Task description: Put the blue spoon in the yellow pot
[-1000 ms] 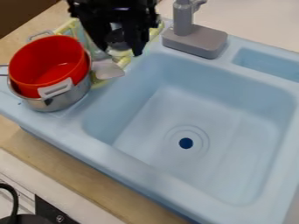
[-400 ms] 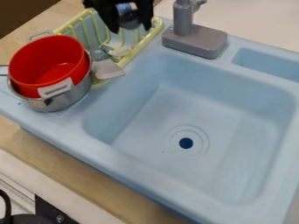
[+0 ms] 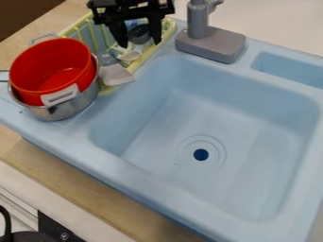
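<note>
My gripper hangs over the yellow dish rack at the top left, its fingers apart. A dark round piece with a bit of blue above it shows between them; I cannot tell whether it belongs to the arm. Under and in front of the gripper, the rack holds a grey-white utensil with a broad head hanging over the front edge, and a pale spoon-like piece beside it. Left of the rack, a red pot sits inside a metal pot.
The light blue sink basin takes up the middle and right. A grey faucet stands on its back rim, right of the rack. At the bottom left lies a black cable near a dark round object.
The gripper rose and shifted right off the rack's front part, then came down a little. The dark round piece between its fingers moved along with it. The pots have kept their place.
</note>
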`<move>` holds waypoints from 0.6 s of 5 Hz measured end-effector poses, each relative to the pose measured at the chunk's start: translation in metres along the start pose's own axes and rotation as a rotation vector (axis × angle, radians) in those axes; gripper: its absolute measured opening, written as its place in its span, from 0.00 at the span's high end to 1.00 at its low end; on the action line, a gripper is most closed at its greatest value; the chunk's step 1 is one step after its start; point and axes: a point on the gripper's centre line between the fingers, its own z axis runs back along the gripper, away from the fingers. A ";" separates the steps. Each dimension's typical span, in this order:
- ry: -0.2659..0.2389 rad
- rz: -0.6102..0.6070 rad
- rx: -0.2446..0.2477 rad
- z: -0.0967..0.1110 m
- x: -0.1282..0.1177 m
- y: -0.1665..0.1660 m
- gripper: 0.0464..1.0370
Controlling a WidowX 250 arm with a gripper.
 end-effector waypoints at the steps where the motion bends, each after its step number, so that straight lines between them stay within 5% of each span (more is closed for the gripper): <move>1: -0.028 0.060 -0.014 0.000 0.006 0.000 0.38; 3: -0.013 0.175 -0.055 -0.009 0.014 0.000 0.33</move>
